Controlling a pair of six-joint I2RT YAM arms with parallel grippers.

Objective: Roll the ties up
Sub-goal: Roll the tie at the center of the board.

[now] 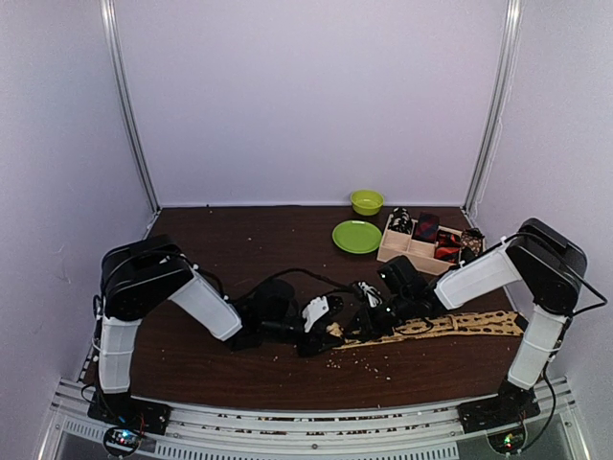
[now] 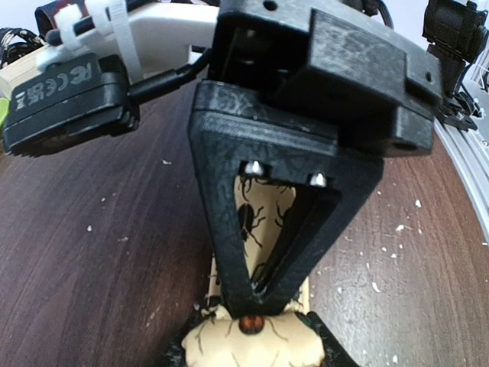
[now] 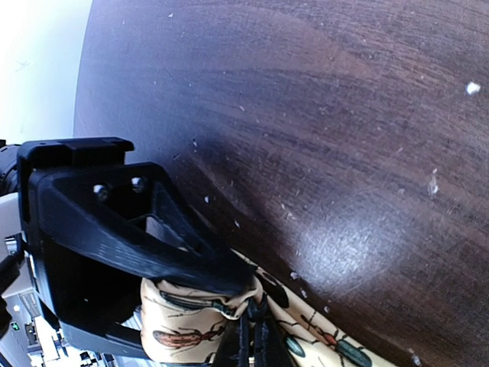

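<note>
A long tan tie [image 1: 450, 326] printed with dark beetles lies flat across the table's right front, and its left end is rolled up between the two grippers. My left gripper [image 1: 330, 331] is part open at that rolled end; in the left wrist view its finger narrows in a V at the cream roll [image 2: 260, 344]. My right gripper [image 1: 375, 321] is shut on the tie's fold from the other side; in the right wrist view [image 3: 252, 302] the fabric [image 3: 176, 329] bunches under the finger. Small rolled ties [image 1: 424, 227] sit in a wooden tray.
The wooden compartment tray [image 1: 388, 251] stands at the back right. A green plate [image 1: 356, 236] and a green bowl [image 1: 366, 201] lie to its left. Pale crumbs [image 1: 359, 362] are scattered on the dark table in front of the tie.
</note>
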